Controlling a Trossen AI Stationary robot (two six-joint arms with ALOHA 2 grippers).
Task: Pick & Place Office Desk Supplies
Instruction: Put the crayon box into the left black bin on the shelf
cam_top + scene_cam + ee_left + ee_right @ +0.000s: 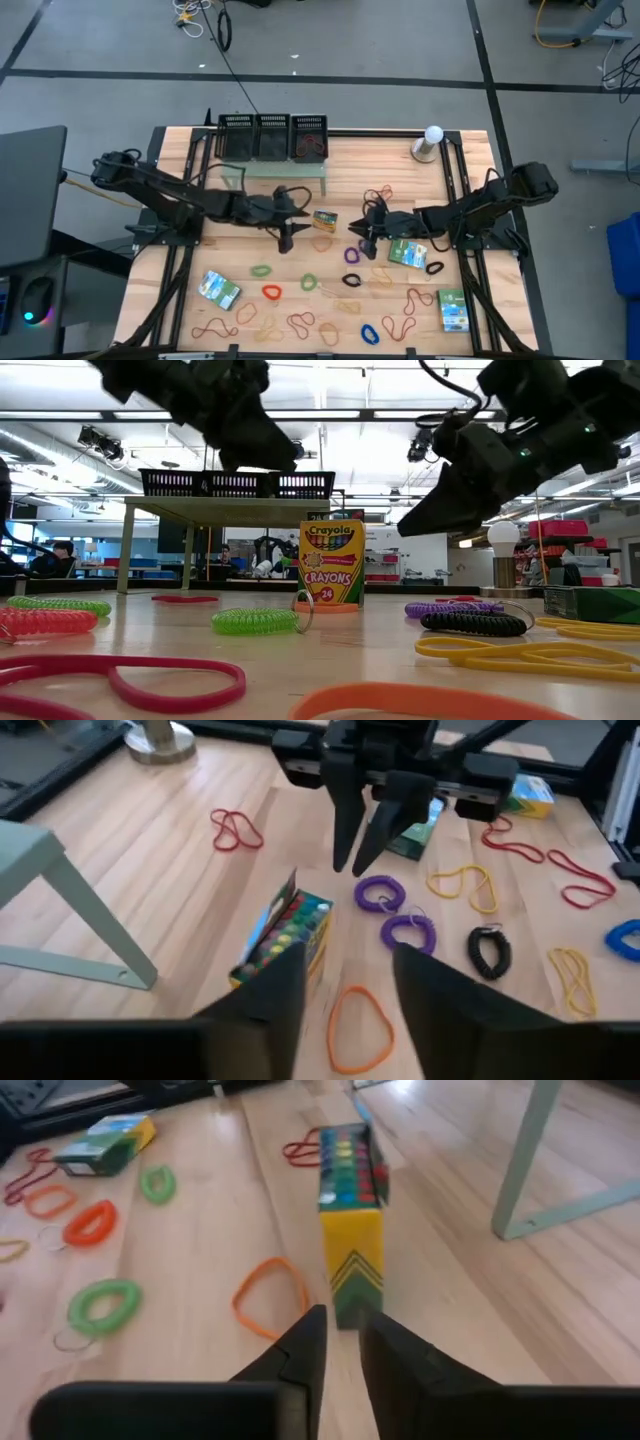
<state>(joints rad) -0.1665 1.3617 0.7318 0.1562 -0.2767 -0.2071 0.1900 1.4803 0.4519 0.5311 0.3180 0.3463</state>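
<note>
Crayon box upright w/ lid open, left tool open beside it, right tool narrowly open nr it.

Supplies scattered on the table
Crayon box upright at centre; coloured bands and packets lie from 4 to 8 o'clock.

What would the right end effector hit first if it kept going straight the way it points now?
Most likely the crayon box, standing upright right ahead of the right end effector; the gap between them is hard to judge.
</note>
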